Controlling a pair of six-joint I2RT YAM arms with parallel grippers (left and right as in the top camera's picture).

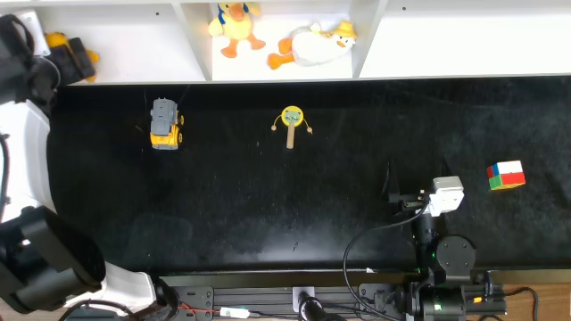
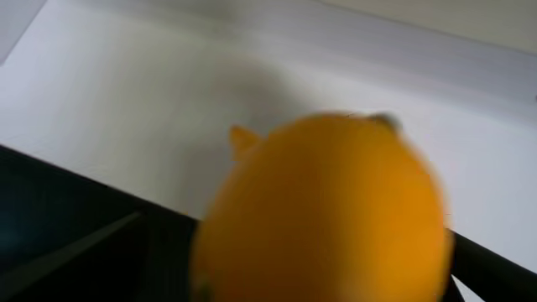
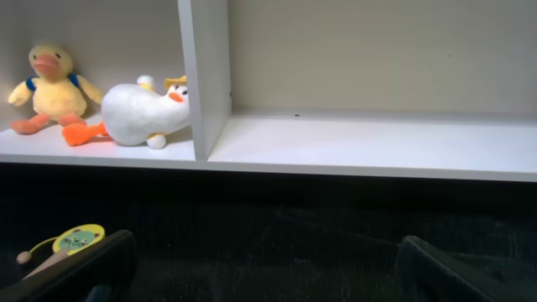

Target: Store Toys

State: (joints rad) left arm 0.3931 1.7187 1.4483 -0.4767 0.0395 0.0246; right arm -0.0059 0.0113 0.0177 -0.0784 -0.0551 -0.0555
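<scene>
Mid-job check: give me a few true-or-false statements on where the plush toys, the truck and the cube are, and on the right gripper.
1. The yellow duck and the white goose sit in the middle compartment. True.
2. The toy truck is on the shelf. False: it stands on the black table.
3. The right gripper is open. True.
4. The coloured cube is held in the right gripper. False: it rests on the table, apart from it.

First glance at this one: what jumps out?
An orange toy looms close in the left wrist view, over the left compartment of the shelf. A yellow duck and a white goose sit in the middle compartment; a toy truck stands on the black table.
</scene>
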